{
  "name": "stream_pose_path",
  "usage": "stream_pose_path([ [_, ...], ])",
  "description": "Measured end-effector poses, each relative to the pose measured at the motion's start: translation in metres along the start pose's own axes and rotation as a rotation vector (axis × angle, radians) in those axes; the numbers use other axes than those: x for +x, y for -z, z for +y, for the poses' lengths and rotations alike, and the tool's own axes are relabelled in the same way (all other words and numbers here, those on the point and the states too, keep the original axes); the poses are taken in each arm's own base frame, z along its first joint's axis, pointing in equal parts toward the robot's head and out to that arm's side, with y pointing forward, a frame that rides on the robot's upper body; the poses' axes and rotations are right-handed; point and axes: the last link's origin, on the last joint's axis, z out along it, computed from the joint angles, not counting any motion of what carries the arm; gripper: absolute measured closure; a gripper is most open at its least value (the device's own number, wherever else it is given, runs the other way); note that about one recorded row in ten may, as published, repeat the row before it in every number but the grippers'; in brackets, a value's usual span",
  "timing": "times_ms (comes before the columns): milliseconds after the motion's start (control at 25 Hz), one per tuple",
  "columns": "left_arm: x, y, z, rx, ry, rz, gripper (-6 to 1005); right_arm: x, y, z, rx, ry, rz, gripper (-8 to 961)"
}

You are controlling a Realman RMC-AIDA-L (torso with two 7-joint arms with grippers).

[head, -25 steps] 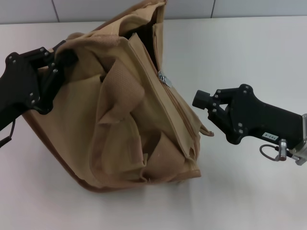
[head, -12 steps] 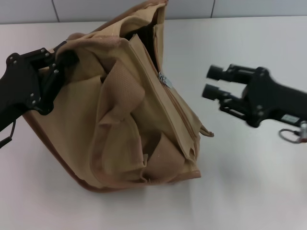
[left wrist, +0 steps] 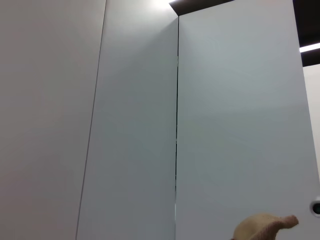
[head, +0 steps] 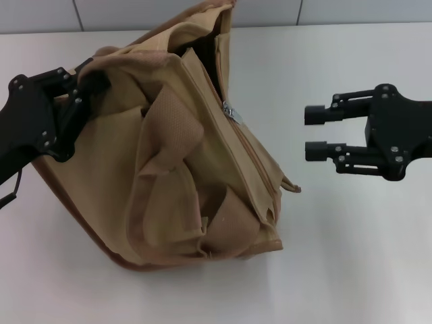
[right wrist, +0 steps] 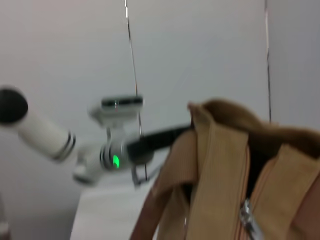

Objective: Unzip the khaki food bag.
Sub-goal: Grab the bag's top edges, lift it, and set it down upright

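The khaki food bag [head: 175, 169] is held upright over the white table, its top zipper running down the middle and partly open at the far end. The silver zipper pull [head: 231, 112] sits about midway along it. My left gripper [head: 86, 82] is shut on the bag's upper left edge; a bit of tan fabric [left wrist: 262, 227] shows in the left wrist view. My right gripper [head: 312, 132] is open and empty, to the right of the bag and apart from it, fingers pointing at it. The right wrist view shows the bag [right wrist: 220, 170] and the pull [right wrist: 248, 220].
The white table [head: 351, 256] extends to the right and in front of the bag. A grey wall [head: 135, 13] runs along the table's far edge. The left arm's white link [right wrist: 60, 140] shows behind the bag in the right wrist view.
My right gripper has drawn back to the right, away from the bag, and turned so that both fingers show spread apart. The bag and left gripper have not moved.
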Motion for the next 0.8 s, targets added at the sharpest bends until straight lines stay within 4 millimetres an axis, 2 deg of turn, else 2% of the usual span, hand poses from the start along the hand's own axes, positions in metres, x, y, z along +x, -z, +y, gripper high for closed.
stream_pose_path([
  [200, 0.001, -0.002, 0.000, -0.009, -0.003, 0.006, 935, -0.018, -0.012, -0.007, -0.029, 0.053, 0.113, 471],
  [480, 0.003, -0.004, 0.000, -0.023, 0.000, 0.012, 935, -0.039, -0.030, -0.019, -0.037, 0.115, 0.135, 481],
  [800, 0.003, -0.004, 0.000, -0.025, 0.000, 0.012, 934, -0.044, -0.053, -0.027, -0.046, 0.135, 0.169, 491],
])
